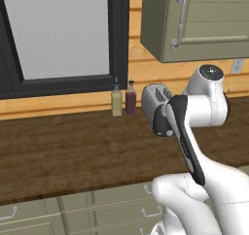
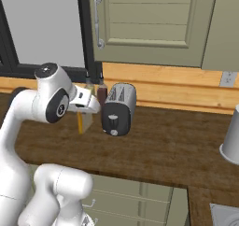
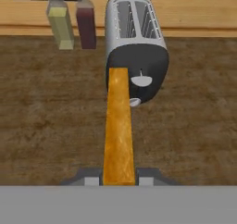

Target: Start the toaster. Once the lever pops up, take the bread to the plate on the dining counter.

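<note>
My gripper (image 3: 119, 177) is shut on the bread (image 3: 119, 126), a tan slice seen edge-on that reaches from my fingers toward the toaster (image 3: 134, 42). The silver-grey toaster stands on the wooden worktop with its black end panel facing me, and both of its top slots look empty. From the right base view the bread (image 2: 80, 122) hangs under my hand, just left of the toaster (image 2: 119, 108) and clear above the worktop. The toaster (image 1: 154, 100) is partly hidden by my arm in the left base view. The plate and the dining counter are out of view.
Two small bottles, yellowish (image 3: 60, 24) and dark red (image 3: 85, 24), stand against the wall left of the toaster. A grey cylindrical pot (image 2: 231, 141) sits at the far right. Wall cabinets (image 2: 149, 24) hang overhead. Olive drawers (image 1: 112, 209) run under the worktop.
</note>
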Robot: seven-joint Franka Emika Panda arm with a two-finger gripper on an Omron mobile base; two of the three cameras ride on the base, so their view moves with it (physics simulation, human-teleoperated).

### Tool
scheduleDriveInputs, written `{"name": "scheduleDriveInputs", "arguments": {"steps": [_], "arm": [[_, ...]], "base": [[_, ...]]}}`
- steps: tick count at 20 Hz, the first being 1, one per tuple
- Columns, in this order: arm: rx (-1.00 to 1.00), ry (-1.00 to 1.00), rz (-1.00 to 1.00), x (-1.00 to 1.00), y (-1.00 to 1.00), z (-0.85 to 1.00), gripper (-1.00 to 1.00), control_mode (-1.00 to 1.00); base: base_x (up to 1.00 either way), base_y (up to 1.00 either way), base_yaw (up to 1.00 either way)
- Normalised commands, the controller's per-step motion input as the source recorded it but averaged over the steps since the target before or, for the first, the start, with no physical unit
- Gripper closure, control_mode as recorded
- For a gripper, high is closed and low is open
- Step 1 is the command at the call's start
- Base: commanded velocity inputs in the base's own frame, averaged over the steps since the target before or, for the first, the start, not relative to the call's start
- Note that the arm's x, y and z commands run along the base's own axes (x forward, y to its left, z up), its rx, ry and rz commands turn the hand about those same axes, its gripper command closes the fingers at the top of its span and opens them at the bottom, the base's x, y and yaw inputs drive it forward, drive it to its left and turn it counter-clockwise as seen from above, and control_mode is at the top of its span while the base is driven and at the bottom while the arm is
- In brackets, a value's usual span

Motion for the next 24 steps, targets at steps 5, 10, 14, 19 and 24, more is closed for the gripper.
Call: {"name": "scheduleDriveInputs", "arguments": {"steps": [5,10,14,19,24], "arm": [[0.0,0.01,0.0,-0.73,0.3,0.0,1.0,-1.0],[0.0,0.0,0.0,-0.4,0.01,0.0,1.0,-1.0],[0.0,0.0,0.03,-0.11,-0.03,0.0,1.0,-1.0],[0.0,0.0,0.02,0.0,-0.03,0.01,1.0,-1.0],[0.0,0.0,0.0,0.0,0.0,0.0,1.0,1.0]], "base": [[0.0,0.0,0.0],[0.0,0.0,0.0],[0.0,0.0,0.0],[0.0,0.0,0.0],[0.0,0.0,0.0]]}}
